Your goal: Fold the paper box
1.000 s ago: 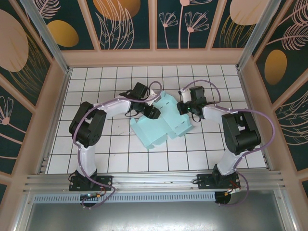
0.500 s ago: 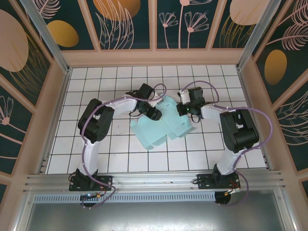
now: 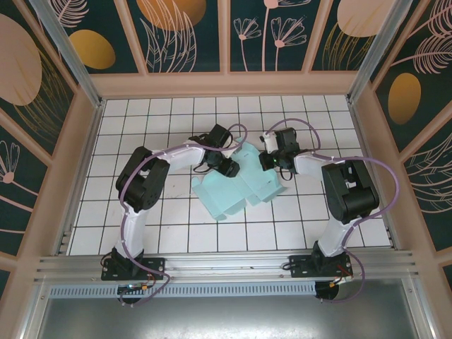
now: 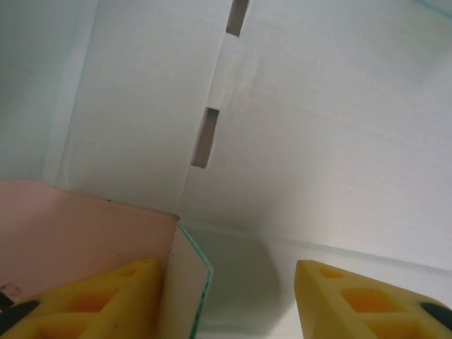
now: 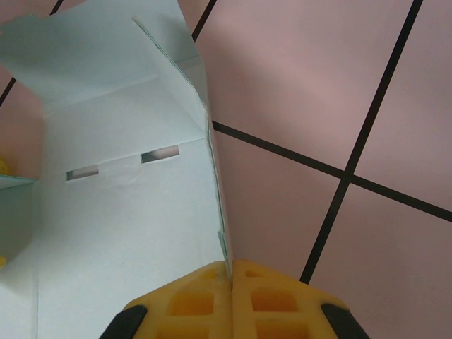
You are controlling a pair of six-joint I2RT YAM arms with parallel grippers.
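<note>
The paper box [image 3: 233,191] is a pale aqua card piece lying half raised on the tiled floor between both arms. My left gripper [image 3: 230,168] is at its upper left part. In the left wrist view it [image 4: 229,304] stands open inside the box [image 4: 318,141], and a thin upright card edge [image 4: 194,282] rests against the left finger [image 4: 92,304]. The right finger stands apart from it. My right gripper [image 3: 271,162] sits at the box's upper right side. In the right wrist view it [image 5: 232,282] is shut on the edge of a thin upright flap beside the panel [image 5: 120,212] with two slots.
The floor [image 3: 141,219] is white tile with black grid lines and looks pink in the right wrist view [image 5: 318,106]. Pink-framed dark teal walls [image 3: 78,162] enclose it on three sides. A metal rail [image 3: 226,265] runs along the near edge by the arm bases.
My left arm has lowered its gripper further into the box. The box's left part has shifted slightly. The right gripper has stayed shut on the flap edge.
</note>
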